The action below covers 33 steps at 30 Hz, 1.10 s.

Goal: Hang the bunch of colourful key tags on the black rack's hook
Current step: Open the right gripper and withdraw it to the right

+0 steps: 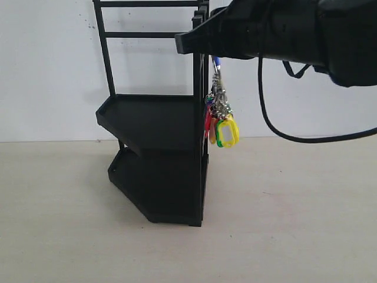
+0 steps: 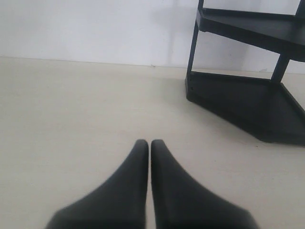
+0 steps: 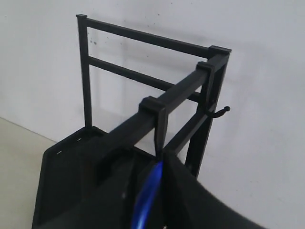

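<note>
Right gripper (image 3: 159,164) jaws opening at the blue wire loop (image 3: 147,198). The colourful key tag bunch (image 1: 221,121) hangs below, just beside the black rack (image 1: 153,127) right post edge. Side hook (image 3: 220,112) juts out further along. Left gripper (image 2: 146,143) jaws together, holding nothing, over open bench (image 2: 71,119).

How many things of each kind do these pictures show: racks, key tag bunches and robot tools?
black rack: 1
colourful key tag bunch: 1
tools: 2 (left tool, right tool)
Total: 4
</note>
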### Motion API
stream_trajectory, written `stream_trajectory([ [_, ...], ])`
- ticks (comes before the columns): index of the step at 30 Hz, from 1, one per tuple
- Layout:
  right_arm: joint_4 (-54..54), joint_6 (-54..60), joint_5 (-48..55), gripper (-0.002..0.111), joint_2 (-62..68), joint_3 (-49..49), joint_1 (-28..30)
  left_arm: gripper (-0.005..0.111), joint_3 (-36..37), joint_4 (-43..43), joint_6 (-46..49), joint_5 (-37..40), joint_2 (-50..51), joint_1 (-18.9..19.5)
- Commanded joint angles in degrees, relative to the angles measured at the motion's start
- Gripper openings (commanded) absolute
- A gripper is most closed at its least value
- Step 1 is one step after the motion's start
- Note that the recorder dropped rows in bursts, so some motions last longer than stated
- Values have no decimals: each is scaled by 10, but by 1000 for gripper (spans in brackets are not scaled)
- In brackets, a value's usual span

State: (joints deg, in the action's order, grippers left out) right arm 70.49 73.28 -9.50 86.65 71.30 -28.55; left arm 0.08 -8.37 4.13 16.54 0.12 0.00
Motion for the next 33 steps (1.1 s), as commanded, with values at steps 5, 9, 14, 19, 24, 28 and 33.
stream_trajectory([
  [5, 12, 22, -7, 38, -52, 7, 1, 4, -1, 3, 2, -3, -1, 0],
  [9, 30, 45, -48, 38, -92, -1, 1, 4, -1, 3, 2, -3, -1, 0],
  [14, 232, 192, -176, 38, -150, -39, 1, 4, -1, 3, 2, -3, -1, 0],
  [19, 295, 308, -291, 26, -204, -83, 0, 4, -1, 3, 2, -3, -1, 0],
  [24, 295, 306, -287, 0, -259, -137, 0, 4, -1, 3, 2, -3, -1, 0],
  [28, 295, 307, -287, 0, -297, -175, 0, 4, -1, 3, 2, -3, -1, 0],
  [33, 295, 307, -284, 0, -334, -235, 0, 4, -1, 3, 2, -3, -1, 0],
])
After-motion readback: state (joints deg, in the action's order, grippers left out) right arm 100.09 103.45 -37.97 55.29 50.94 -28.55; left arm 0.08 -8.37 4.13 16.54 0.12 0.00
